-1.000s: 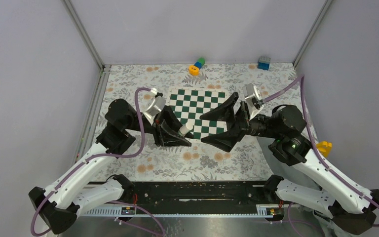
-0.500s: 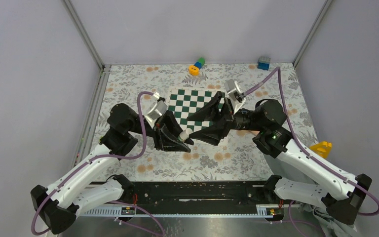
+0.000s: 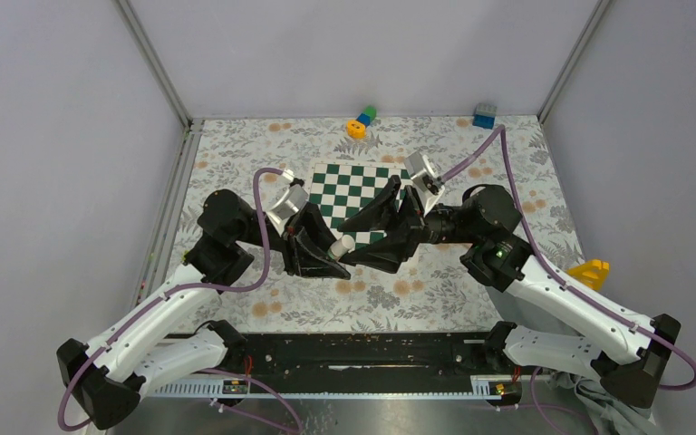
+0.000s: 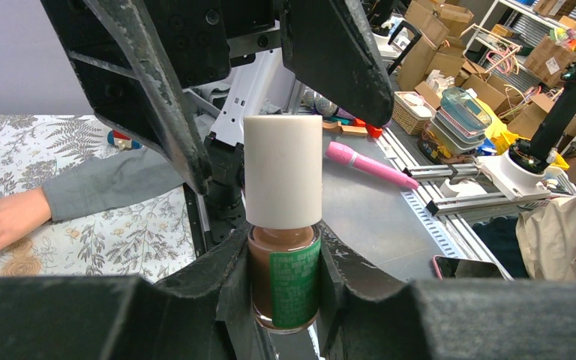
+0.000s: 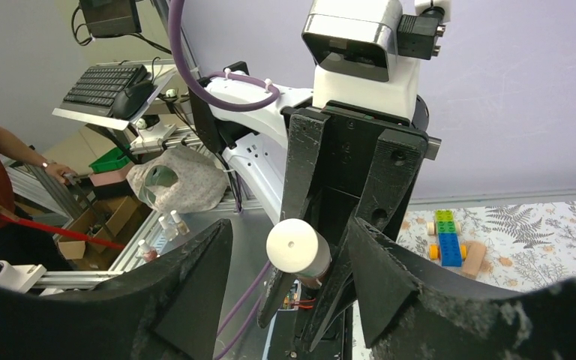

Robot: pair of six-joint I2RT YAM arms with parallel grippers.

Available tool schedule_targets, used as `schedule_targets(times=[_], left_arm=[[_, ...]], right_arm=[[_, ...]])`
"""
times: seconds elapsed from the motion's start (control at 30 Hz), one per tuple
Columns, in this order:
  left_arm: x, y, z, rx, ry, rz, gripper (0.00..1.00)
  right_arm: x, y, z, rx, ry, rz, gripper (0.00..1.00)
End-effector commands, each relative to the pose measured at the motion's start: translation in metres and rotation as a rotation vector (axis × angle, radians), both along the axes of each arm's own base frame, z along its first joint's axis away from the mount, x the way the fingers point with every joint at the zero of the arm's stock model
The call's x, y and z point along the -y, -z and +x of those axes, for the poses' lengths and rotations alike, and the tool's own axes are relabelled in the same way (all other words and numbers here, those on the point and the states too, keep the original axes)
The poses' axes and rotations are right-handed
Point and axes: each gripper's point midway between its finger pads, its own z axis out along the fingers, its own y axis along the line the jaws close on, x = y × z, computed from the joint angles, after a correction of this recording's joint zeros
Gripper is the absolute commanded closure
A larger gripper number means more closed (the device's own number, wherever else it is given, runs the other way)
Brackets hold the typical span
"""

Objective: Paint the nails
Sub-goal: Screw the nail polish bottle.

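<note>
The right gripper fills the bottom of the frame, its two black fingers spread apart. In the gap between them, just below centre, stands the white cap of a bottle clamped by the left gripper, whose silver wrist camera sits at the top. Toy blocks lie on floral cloth at right, and a keyboard is at upper left.

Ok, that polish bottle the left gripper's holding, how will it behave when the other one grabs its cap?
The polish bottle looks like rigid glass: probably stiff, breakable if dropped. Its white cap is smooth and round, so likely slippery to twist. The left gripper clamps only the glass base, so a sideways push might tilt it.
</note>
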Motion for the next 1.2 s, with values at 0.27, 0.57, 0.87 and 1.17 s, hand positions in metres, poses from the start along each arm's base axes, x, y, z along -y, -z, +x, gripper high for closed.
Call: schedule_targets(times=[0.27,0.57,0.87,1.17], left_arm=[[-0.002,-0.009,-0.002,0.063,-0.01,-0.051,1.0],[-0.001,-0.008,-0.001,0.058,-0.015,-0.046,1.0],[0.0,-0.006,0.001,0.056,-0.021,-0.037,1.0],[0.001,-0.006,0.004,0.052,-0.038,-0.039,1.0]], right_arm=[[-0.006,0.0,-0.008,0.039,-0.031,-0.007,0.47],[-0.01,0.003,-0.006,0.028,-0.022,-0.042,0.58],[-0.008,0.01,-0.003,0.043,0.006,-0.087,0.61],[-0.008,0.013,-0.002,0.051,0.014,-0.108,0.85]])
